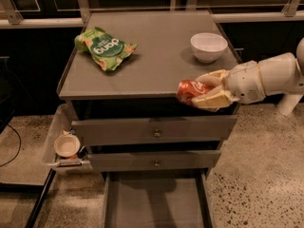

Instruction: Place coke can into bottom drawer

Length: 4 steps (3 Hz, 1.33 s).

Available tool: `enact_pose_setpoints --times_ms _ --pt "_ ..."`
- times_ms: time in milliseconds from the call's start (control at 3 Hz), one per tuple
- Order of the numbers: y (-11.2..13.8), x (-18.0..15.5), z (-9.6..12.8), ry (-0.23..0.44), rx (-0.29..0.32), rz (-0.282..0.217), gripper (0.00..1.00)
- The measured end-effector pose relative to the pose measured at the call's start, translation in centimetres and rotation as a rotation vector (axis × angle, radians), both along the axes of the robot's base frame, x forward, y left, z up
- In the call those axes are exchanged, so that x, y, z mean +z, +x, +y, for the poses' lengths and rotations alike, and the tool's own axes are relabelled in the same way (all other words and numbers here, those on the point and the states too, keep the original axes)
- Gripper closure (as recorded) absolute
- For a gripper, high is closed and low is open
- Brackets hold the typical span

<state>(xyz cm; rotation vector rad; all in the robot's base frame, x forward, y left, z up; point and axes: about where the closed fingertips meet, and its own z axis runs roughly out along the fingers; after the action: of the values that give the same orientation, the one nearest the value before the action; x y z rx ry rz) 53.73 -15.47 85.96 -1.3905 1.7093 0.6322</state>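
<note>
My gripper is shut on the coke can, a red-orange can held on its side between cream fingers. It hangs at the front edge of the grey cabinet top, right of centre, just above the upper drawer front. The arm comes in from the right. The bottom drawer is pulled open below, a shallow grey tray with nothing showing on its floor.
A green snack bag lies on the cabinet top at back left. A white bowl stands at back right. Two closed drawer fronts with brass knobs sit above the open drawer. A side tray at the left holds a small cup.
</note>
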Motion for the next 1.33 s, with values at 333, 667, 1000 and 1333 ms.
enact_pose_setpoints --times_ms 333,667,1000,1333 --pt "-1.0 0.4 0.6 -0.015 0.005 -0.024 1.0" --pt "-3.2 -2.6 2.7 -0.027 0.033 0.0 1.0" --pt "-5.4 -9.5 4.8 -0.048 0.102 0.048 1.0" --pt "-6.1 -16.4 5.8 -0.054 0.167 0.074 1.0"
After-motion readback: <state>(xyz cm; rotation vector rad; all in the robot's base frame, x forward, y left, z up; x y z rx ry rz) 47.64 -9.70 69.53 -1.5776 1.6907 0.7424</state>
